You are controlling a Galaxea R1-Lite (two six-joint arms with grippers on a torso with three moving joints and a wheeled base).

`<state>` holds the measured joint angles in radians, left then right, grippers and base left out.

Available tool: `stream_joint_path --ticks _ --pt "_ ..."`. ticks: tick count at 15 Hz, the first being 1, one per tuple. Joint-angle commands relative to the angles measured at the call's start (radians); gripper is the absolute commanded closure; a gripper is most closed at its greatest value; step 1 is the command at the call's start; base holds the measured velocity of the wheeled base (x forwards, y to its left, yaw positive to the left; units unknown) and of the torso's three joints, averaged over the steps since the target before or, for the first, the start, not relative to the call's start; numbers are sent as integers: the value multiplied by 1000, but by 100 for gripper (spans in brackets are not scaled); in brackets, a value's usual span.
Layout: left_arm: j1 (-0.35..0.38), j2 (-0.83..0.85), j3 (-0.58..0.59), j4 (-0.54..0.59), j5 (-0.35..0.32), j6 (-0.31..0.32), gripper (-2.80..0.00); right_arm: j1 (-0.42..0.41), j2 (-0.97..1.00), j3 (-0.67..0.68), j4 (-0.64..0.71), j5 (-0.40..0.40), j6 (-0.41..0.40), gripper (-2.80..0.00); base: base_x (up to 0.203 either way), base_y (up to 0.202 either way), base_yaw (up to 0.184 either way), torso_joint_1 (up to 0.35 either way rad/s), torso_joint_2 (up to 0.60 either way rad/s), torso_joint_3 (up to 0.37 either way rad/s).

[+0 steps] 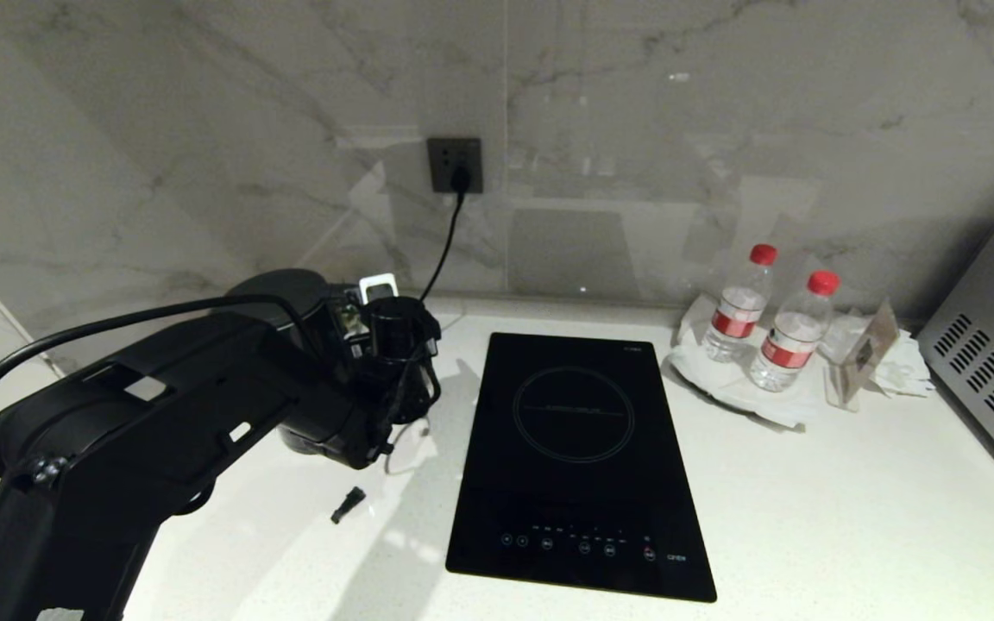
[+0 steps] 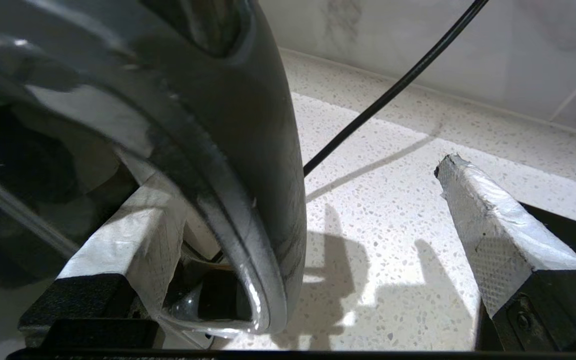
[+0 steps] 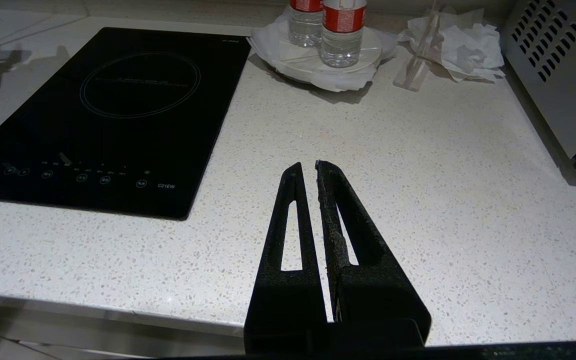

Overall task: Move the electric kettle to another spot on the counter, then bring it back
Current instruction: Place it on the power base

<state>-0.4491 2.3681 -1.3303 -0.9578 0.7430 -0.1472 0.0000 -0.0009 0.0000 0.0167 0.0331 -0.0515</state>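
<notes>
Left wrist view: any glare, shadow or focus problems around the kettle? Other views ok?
Left wrist view: the electric kettle fills the near field, soft and streaked with reflections; the open left end effector casts hard shadows on the counter. Head view: the left arm hides most of the kettle; the wall glass shows reflections. Right wrist view: evenly lit, sharp.

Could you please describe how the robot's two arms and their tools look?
The left arm has a bulky matte black shell with small white marks and a thick black cable looping over it. The left tool has black finger mounts with fingers wrapped in silver-white textured tape. The right tool has two slim, rough black wedge fingers with long slots.
</notes>
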Motion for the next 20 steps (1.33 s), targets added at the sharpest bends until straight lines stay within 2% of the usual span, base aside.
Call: stream_joint_path --ticks 1,7,13,20 --pt "-4 -20 19 -7 6 -1 -280 0 1 0 0 1 -1 0 0 0 0 0 0 0" --pt "-2 -31 40 -7 6 -7 -280 0 1 0 0 1 -1 0 0 0 0 0 0 0" --pt "-2 -42 80 -7 19 -44 -280 0 1 0 0 1 -1 0 0 0 0 0 0 0" --pt "36 -13 33 -6 15 -40 -280 0 1 0 0 1 -1 0 0 0 0 0 0 0"
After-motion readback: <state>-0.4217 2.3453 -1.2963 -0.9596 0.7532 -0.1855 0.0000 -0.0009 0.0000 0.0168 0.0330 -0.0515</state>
